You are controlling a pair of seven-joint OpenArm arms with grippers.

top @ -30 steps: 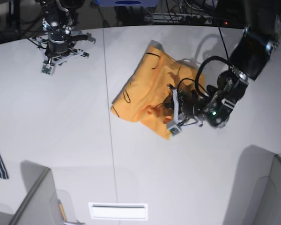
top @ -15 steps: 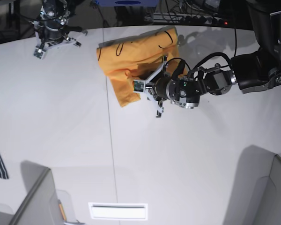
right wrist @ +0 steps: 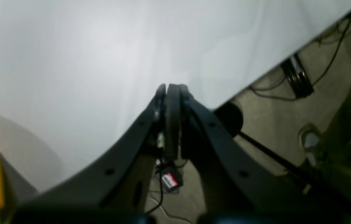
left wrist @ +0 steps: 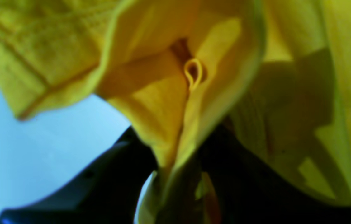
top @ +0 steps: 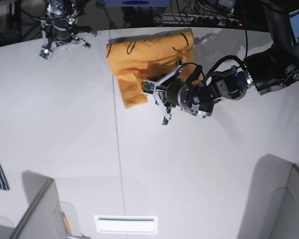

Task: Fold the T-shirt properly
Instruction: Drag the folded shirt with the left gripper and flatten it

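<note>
The T-shirt [top: 139, 62] is bunched at the far edge of the surface [top: 65, 139], a fold of it pinched in the closed left claw [left wrist: 178, 168]; the right claw [right wrist: 172, 93] is shut on nothing, well apart. With several layers gathered, the cloth could slip free or be dragged over the edge, spoiling the fold

no text, label or number can be read anywhere in these views.
</note>
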